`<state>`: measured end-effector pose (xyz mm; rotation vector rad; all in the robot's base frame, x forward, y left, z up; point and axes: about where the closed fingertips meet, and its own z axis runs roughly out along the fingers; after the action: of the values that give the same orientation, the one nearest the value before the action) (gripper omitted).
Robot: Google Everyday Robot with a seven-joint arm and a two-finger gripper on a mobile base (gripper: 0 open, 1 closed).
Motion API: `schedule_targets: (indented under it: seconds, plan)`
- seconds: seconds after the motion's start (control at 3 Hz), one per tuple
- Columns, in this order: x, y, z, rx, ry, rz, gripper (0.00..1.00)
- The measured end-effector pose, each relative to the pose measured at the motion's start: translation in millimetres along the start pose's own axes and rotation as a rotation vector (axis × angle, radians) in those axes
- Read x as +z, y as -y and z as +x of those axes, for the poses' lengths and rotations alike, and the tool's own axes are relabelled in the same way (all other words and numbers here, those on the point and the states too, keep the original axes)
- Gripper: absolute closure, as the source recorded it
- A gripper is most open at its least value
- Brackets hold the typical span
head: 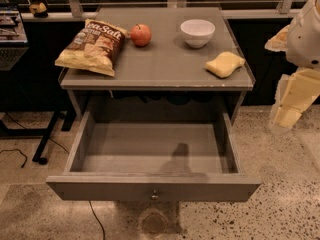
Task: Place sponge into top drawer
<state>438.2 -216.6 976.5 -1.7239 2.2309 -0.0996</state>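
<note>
**Sponge sits left of the gripper, on the table's right front corner**

The table is flat, matte grey, with a thin raised rim. Below it the drawer stands pulled fully out: a shallow grey box with a bare floor.

The chip bag lies crinkled at the left. The gripper, pale blocky plastic, hangs off the table's right side, higher than the tabletop. It is spread wide open.

The sponge is a soft, pale yellow block with wavy edges. Its long axis runs diagonally, near-left to far-right — down and leftward from the gripper, so the reach likely goes that way.

Behind it are a glossy white bowl and a round red apple. The small metal knob sits at the centre of the drawer front.
</note>
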Motion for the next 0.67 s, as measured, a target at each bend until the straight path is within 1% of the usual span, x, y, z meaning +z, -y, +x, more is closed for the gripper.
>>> schedule_targets:
  seconds: [0.33, 0.67]
  plan:
    - [0.0, 0.0, 0.0, 0.000, 0.000, 0.000, 0.00]
    - [-2.1, 8.3, 6.1, -0.050, 0.011, 0.018, 0.00]
